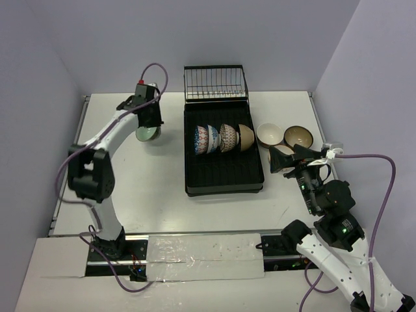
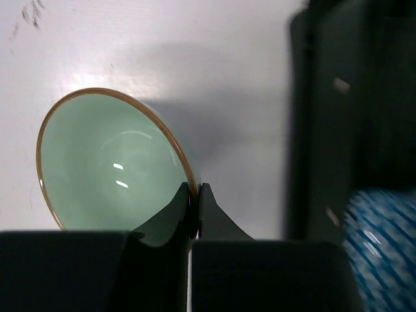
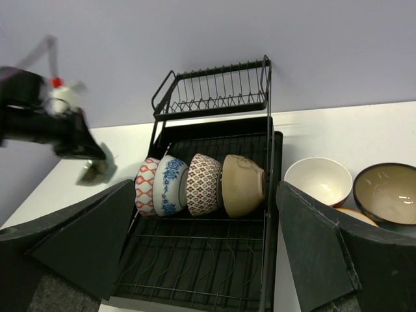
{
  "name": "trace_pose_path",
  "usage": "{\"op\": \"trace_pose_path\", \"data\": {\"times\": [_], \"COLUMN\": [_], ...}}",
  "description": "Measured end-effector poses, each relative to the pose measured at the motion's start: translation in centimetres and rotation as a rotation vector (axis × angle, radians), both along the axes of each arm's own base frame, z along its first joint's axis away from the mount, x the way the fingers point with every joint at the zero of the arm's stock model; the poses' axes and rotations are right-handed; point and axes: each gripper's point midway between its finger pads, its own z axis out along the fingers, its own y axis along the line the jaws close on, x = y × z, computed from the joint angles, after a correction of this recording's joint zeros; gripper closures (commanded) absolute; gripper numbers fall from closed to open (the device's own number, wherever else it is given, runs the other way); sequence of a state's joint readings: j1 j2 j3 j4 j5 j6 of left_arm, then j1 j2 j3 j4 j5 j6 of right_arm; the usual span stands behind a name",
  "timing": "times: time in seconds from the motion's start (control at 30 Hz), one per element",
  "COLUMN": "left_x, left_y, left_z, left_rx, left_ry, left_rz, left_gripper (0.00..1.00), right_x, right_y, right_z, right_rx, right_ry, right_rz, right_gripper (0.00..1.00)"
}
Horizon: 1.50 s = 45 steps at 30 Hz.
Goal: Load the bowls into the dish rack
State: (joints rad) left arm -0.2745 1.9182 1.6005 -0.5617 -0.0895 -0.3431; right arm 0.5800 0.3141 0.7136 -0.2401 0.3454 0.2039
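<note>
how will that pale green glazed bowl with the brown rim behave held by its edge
The pale green glazed bowl looks rigid, unlikely to flex. Its glaze shows glints, so it may slip or swivel in the left gripper, which pinches only the rim. Likely ceramic: a drop could chip it.

White-shelled left arm (image 1: 107,132) and white-shelled right arm (image 1: 344,273), chunky black joint housings (image 1: 91,172). Thin purple cables (image 1: 364,155) on both. Small red cap (image 1: 141,83) on left wrist. Tiny green LEDs (image 1: 336,229) on right arm. Matte black wedge-shaped claw fingers (image 3: 84,240).
</note>
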Motion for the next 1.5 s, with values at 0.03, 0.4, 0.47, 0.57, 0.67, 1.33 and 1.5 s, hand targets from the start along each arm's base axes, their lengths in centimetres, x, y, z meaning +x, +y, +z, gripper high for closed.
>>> {"op": "trace_pose_path", "data": {"times": [0.03,0.4,0.47,0.57,0.67,1.33,1.5], "left_x": [-1.0,-12.9,-15.3,-17.7,-19.2,-18.8,-19.3], "left_y": [-0.3,-12.7,-16.4,-21.4,-25.3,-33.0,-33.3], "left_z": [1.6,22.9,22.9,20.8,18.2,9.9,9.1], "left_rx": [-0.039,-0.786,-0.906,-1.007,-1.073,-1.232,-1.233], "left_ry": [-0.022,-0.456,-0.421,-0.321,-0.233,-0.192,-0.206], "left_rz": [-0.002,-0.324,-0.423,-0.508,-0.541,-0.414,-0.357], "left_gripper": [1.0,1.0,1.0,1.0,1.0,1.0,1.0], "right_x": [0.0,0.1,0.1,0.1,0.1,-0.4,-0.4], "right_y": [0.0,0.0,0.0,0.0,-0.1,-0.9,-0.9], "right_z": [0.0,-0.1,-0.1,-0.1,-0.3,-0.8,-0.8], "right_rx": [0.0,-0.004,-0.004,-0.004,-0.007,-0.014,-0.015], "right_ry": [0.0,0.005,0.004,0.005,0.011,0.023,0.025], "right_rz": [0.0,-0.002,-0.004,-0.005,-0.008,-0.033,-0.034], "right_gripper": [0.04,0.04,0.04,0.05,0.05,0.05,0.05]}}
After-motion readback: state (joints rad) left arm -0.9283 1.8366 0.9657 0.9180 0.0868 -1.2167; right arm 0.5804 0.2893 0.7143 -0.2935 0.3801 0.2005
